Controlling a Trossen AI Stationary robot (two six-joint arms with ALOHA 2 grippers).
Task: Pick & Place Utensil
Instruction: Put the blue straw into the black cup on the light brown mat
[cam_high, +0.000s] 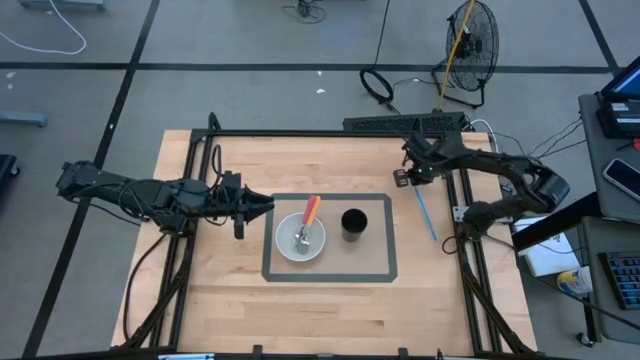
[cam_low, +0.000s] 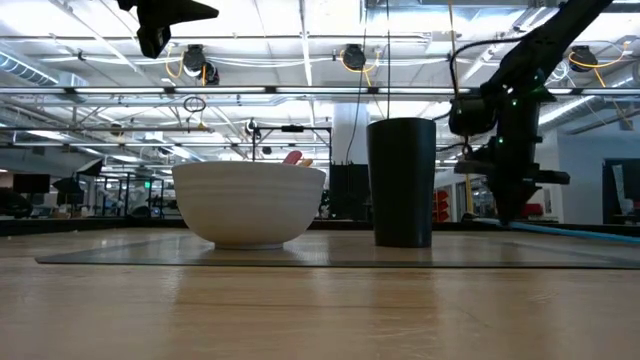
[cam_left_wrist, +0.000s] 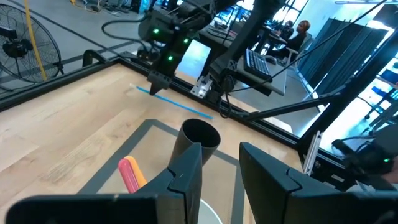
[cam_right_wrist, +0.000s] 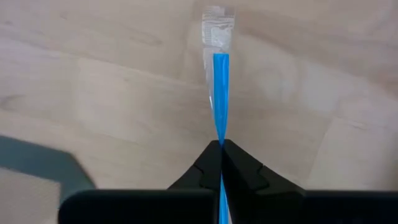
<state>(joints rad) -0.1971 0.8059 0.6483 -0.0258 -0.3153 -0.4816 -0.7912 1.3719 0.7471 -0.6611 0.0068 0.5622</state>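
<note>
A thin blue utensil (cam_high: 427, 215) lies on the bare wood right of the grey mat; its end (cam_right_wrist: 218, 22) looks clear. My right gripper (cam_high: 411, 177) points down at the utensil's far end and is shut on it. A white bowl (cam_high: 300, 240) on the mat holds two utensils, one with a red-pink handle and one with an orange handle (cam_high: 311, 209), that lean on the rim. A black cup (cam_high: 354, 223) stands upright to its right. My left gripper (cam_high: 262, 207) hangs open above the mat's left edge, well off the table (cam_low: 165, 15), and touches nothing. My right gripper pinches the blue utensil near its far end (cam_right_wrist: 221, 134) between its two fingertips (cam_right_wrist: 208, 163). The fingers come from above, pointing down, and lie across the utensil. The rest of it (cam_low: 575, 231) stretches along the table toward the near-right.
A grey-edged mat (cam_high: 380, 272) frames the bowl and cup. A black frame rail (cam_high: 300, 134) runs along the table's far edge and rails run down both sides. A desk with a monitor (cam_high: 620, 100) stands beyond the right edge. Bare wood (cam_high: 330, 310) fills the near side.
</note>
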